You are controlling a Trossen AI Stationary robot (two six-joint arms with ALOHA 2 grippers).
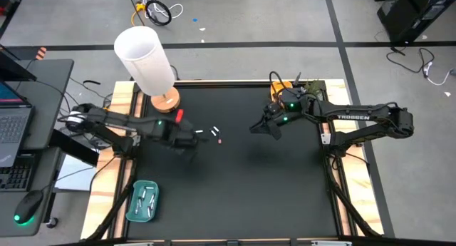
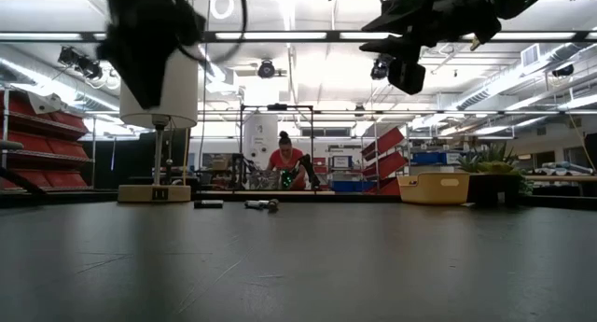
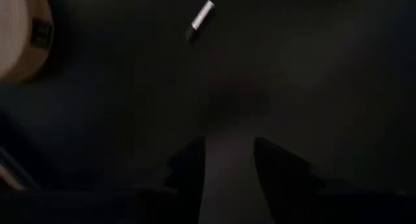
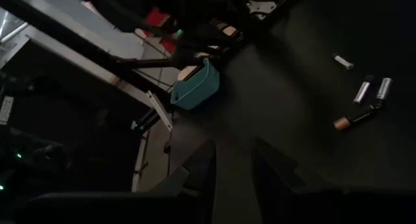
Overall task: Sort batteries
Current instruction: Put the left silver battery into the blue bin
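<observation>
presently, the left claw (image 1: 191,141) hangs over the black worktop (image 1: 249,189) just beside the loose batteries (image 1: 211,134) lying near the worktop's middle, its fingers (image 3: 195,160) parted with a bare gap between them and nothing held. further batteries lie in the teal tray (image 1: 142,202) at the worktop's near left corner, well apart from the loose group. the right claw (image 1: 260,128) hovers raised to the right of the loose batteries, fingers (image 4: 198,169) partly apart and empty, while a white lamp (image 1: 146,60) stands at the far left edge.
</observation>
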